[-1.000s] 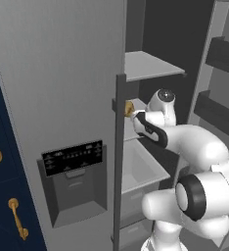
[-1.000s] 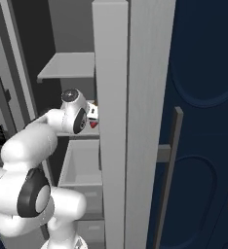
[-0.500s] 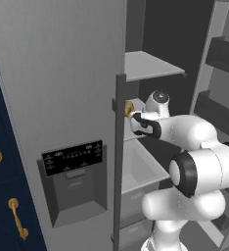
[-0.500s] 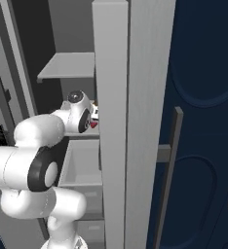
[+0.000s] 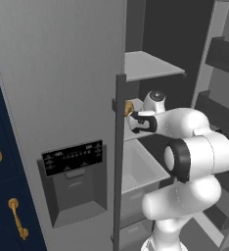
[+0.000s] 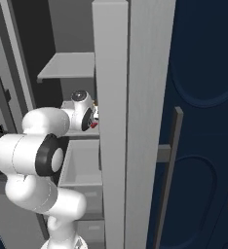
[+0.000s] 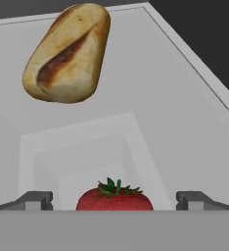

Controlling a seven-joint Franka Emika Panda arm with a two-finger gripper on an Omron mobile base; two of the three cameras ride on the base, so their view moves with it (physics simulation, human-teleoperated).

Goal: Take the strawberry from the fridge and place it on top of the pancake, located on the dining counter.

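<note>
Strawberry [image 7: 114, 197] between my open fingertips [image 7: 32, 200]; not yet gripped.
Fridge [image 5: 62, 98] door open; reach done; grasp, carry, placing on pancake remain; bread roll [image 7: 67, 53] beyond.

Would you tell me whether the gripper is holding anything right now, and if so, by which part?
Nothing is held: the gripper is open, its fingertips apart on either side of the strawberry on the fridge shelf.

One strawberry [image 7: 114, 198] and one tan-yellow lump [image 7: 67, 53] lie on the fridge [image 5: 57, 98] shelf, two food items in all. One fridge stands open, with one black control panel [image 5: 72, 157] on its door. Two gold handles [image 5: 17, 218] show on the navy cabinet.
</note>
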